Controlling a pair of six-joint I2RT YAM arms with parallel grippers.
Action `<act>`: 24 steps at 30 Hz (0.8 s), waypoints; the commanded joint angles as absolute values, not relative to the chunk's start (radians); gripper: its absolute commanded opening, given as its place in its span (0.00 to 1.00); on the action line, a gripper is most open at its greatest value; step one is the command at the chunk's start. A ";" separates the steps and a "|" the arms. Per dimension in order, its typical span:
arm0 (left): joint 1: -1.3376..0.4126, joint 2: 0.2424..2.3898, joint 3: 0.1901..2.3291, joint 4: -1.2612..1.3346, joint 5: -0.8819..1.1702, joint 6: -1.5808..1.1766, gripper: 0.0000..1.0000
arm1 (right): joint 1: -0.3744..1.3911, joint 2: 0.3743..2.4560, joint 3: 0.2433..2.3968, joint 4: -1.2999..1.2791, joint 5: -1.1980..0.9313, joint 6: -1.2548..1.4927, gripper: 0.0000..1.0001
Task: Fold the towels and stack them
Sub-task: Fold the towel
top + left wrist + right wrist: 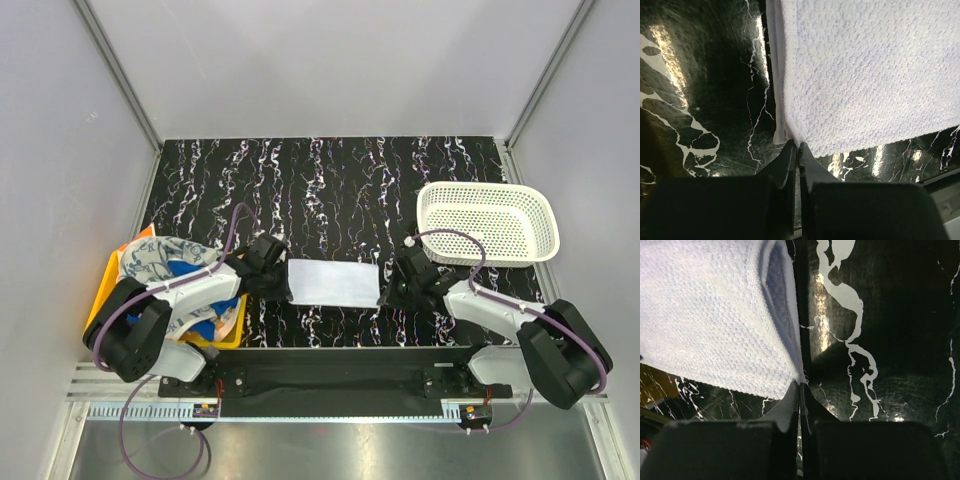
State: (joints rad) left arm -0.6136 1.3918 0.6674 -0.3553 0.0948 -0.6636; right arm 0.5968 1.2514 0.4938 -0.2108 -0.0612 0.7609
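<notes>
Off-white nubby towel (334,283), flat double-layered rectangle.

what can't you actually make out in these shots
- Top view: the towels in the yellow bin lie partly under the left arm, so they cannot be counted.
- Left wrist view: the white towel runs off the top and right edges.
- Right wrist view: the same towel runs off the top and left edges.

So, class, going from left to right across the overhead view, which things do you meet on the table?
yellow bin → left hand → white towel → right hand → white basket
</notes>
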 commanded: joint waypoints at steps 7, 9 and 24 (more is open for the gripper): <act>-0.621 1.382 0.653 -0.343 0.084 -0.673 0.28 | 0.603 1.194 0.482 -0.189 -0.031 0.775 0.24; -0.620 1.359 0.669 -0.370 0.066 -0.661 0.38 | 0.603 1.174 0.500 -0.225 -0.012 0.770 0.29; -0.623 1.287 0.906 -0.568 -0.043 -0.558 0.49 | 0.598 1.285 0.661 -0.236 0.126 0.631 0.57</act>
State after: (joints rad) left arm -0.6155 1.2957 0.8501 -0.5694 -0.0372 -0.5976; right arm 0.5964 1.2343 0.6186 -0.2806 0.0856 0.6827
